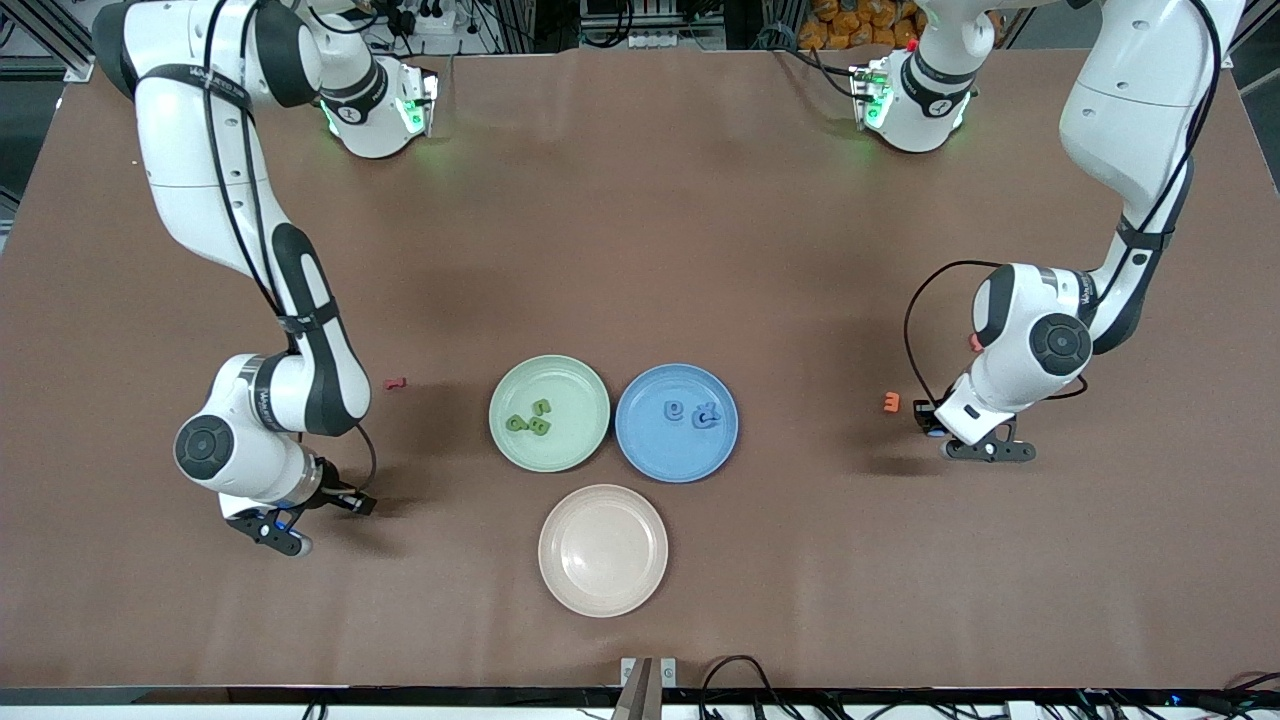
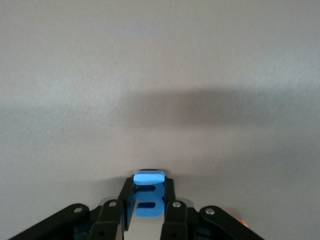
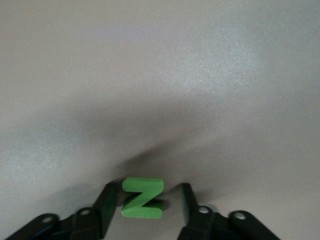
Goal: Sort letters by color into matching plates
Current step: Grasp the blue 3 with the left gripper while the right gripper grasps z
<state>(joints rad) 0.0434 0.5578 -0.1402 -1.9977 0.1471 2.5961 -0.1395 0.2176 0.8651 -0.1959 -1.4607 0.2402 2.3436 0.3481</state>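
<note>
We are working with both arms low at the two ends of the desk point(image 1: 640, 250). Our left hand point(image 2: 148, 207) is sitting at the left arm's end of the desk, and its fingers are clamped together on a blue letter point(image 2: 148, 194) that is standing upright between them. Our right hand point(image 3: 145, 205) is down at the right arm's end, and its fingers are standing apart on both sides of a green letter Z point(image 3: 142, 198), which is lying flat on the desk; one finger is beside it and the other is not yet touching.

The green plate point(image 1: 549, 372) and the blue plate point(image 1: 676, 375) are sitting side by side in the middle, with a beige plate point(image 1: 603, 500) nearer to the front camera. The green plate is the one toward the right arm, and the blue plate is toward the left arm, so we judge that each hand is to carry toward the closer plate. Three green letters point(image 1: 530, 420) and two blue letters point(image 1: 690, 413) are already lying in their plates.
</note>
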